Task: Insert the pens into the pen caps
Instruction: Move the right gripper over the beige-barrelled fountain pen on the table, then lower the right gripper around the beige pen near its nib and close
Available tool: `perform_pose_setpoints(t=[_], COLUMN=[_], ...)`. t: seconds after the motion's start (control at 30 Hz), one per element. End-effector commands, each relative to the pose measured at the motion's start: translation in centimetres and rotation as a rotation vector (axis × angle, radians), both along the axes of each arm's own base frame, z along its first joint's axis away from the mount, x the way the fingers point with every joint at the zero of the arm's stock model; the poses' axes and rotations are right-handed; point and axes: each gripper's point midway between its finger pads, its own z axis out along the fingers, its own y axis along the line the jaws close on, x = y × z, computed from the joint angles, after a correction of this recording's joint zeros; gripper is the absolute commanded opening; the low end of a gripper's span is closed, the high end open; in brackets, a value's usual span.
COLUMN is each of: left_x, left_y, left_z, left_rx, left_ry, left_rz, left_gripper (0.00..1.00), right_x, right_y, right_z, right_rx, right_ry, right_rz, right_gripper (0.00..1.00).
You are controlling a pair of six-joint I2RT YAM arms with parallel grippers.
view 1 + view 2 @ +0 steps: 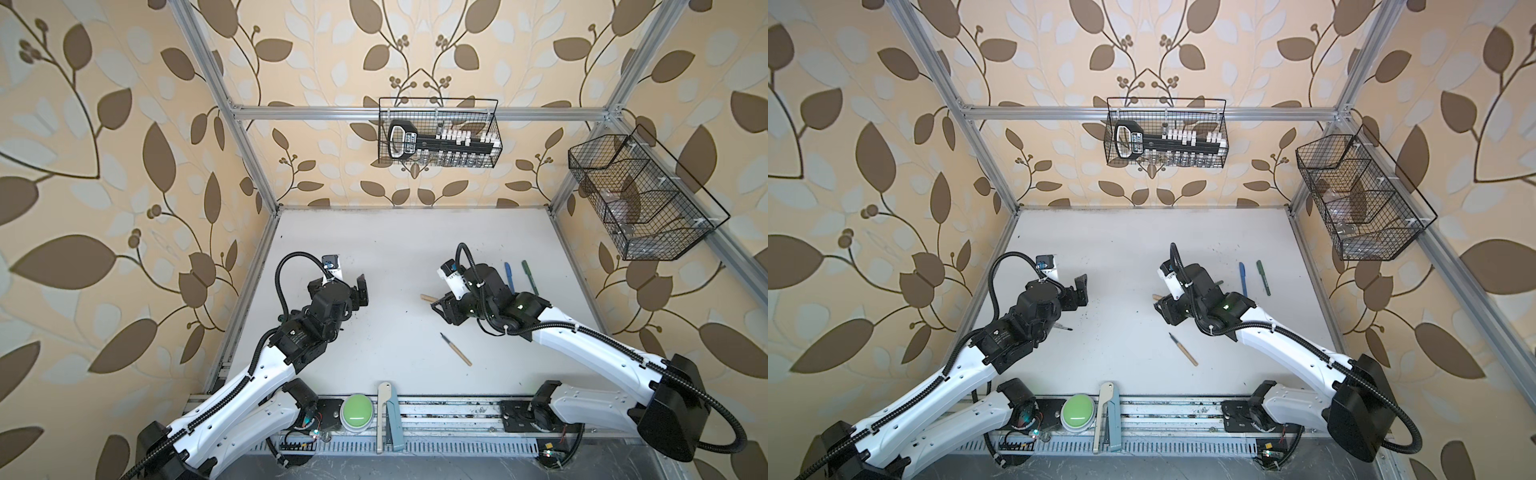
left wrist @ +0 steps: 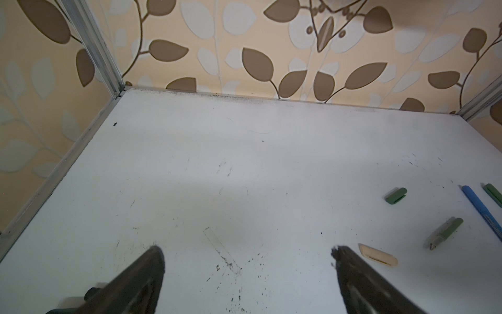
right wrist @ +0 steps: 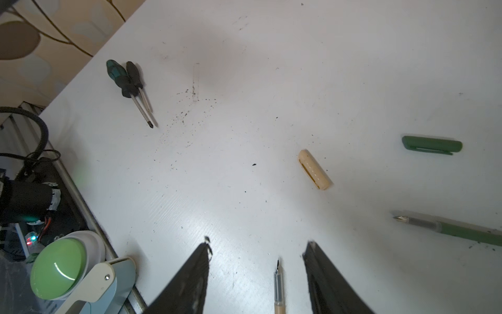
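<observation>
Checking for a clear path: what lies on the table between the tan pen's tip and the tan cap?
Only bare white table with dark specks separates the tan pen from the tan cap; the right wrist view shows it.

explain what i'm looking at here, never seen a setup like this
Two white-and-black robot arms work over a flat white table, each ending in a black two-fingered gripper. Two pictures look down from overhead; two come from cameras on the wrists. On the table lie a slim uncapped tan pen, its stubby tan cap, a blue pen, an uncapped green pen, a green cap and two dark-handled screwdrivers. The left gripper and right gripper both stand open, holding nothing.
</observation>
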Motion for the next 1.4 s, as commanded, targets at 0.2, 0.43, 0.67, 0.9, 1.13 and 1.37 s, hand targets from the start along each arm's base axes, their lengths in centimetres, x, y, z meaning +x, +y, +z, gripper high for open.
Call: perform_pose_setpoints(t=[0.2, 0.43, 0.67, 0.9, 1.13, 1.37], left_x=[1.9, 1.8, 1.0, 1.0, 1.0, 0.8], left_y=[-1.7, -1.0, -0.7, -0.2, -0.4, -1.4], left_z=[0.9, -0.2, -2.0, -3.3, -3.7, -3.9], left_rx=[0.033, 0.046, 0.042, 0.062, 0.058, 0.047], left_ry=[-0.022, 0.016, 0.082, 0.097, 0.113, 0.125], left_rz=[-0.051, -0.010, -0.011, 0.005, -0.013, -0.071], left_gripper=[0.99, 0.99, 0.99, 0.99, 0.99, 0.99], right_x=[-1.1, -1.3, -2.9, -3.9, -4.4, -4.3], right_y=[-1.2, -0.6, -0.8, -1.8, -1.7, -2.2], right_z=[-4.0, -7.0, -9.9, -11.6, -13.3, -14.6], right_rx=[-0.207, -0.349, -0.507, -0.566, -0.593, -0.630], right_ry=[0.138, 0.255, 0.336, 0.388, 0.434, 0.448], right_rz=[-0.023, 0.044, 0.088, 0.103, 0.134, 0.139], right_gripper=[0.58, 0.56, 0.54, 0.53, 0.50, 0.47])
